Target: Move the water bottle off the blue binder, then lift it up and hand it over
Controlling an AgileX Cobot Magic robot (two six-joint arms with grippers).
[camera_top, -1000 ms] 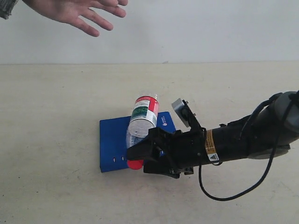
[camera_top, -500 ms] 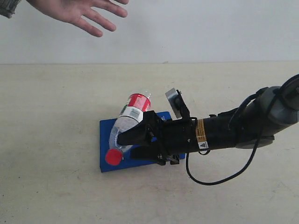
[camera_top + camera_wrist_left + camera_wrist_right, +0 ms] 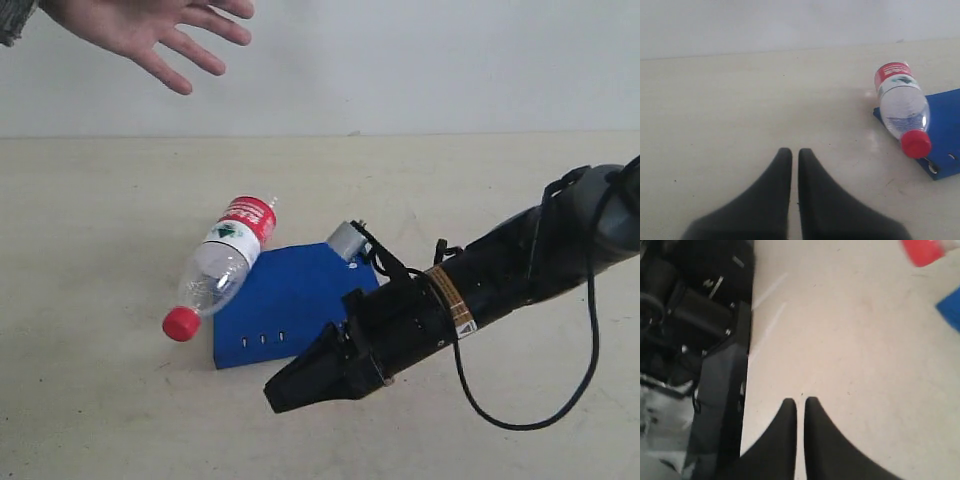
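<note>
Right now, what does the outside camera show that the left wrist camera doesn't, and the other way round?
Only the exterior view shows the person's hand, held open at the top left, and the right arm reaching in, with its right hand closed and empty.

Only the left wrist view shows the left hand, closed with its two dark fingers together over bare table.

Both show the water bottle lying on its side at the edge of the blue binder, its red cap pointing away from the wall.
</note>
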